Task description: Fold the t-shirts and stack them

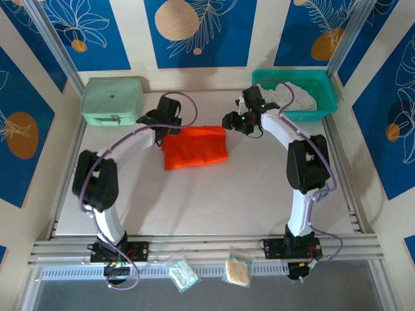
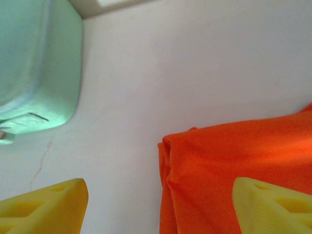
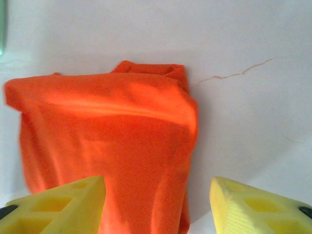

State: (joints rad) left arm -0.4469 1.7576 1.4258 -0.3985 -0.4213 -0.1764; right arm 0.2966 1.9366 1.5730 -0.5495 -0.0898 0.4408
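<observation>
Orange t-shirt (image 1: 194,147) folded, beneath parted fingers (image 3: 58,204)

Orange tee (image 1: 194,146), mint case (image 1: 113,100) & teal basket (image 1: 318,111)

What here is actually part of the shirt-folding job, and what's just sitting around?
Part of the job:
- folded orange t-shirt, mid-table
- white cloth, probably another shirt, in the teal basket

Just lying about:
- mint-green case, far left corner
- greenish packet and beige packet, on the near rail
</observation>
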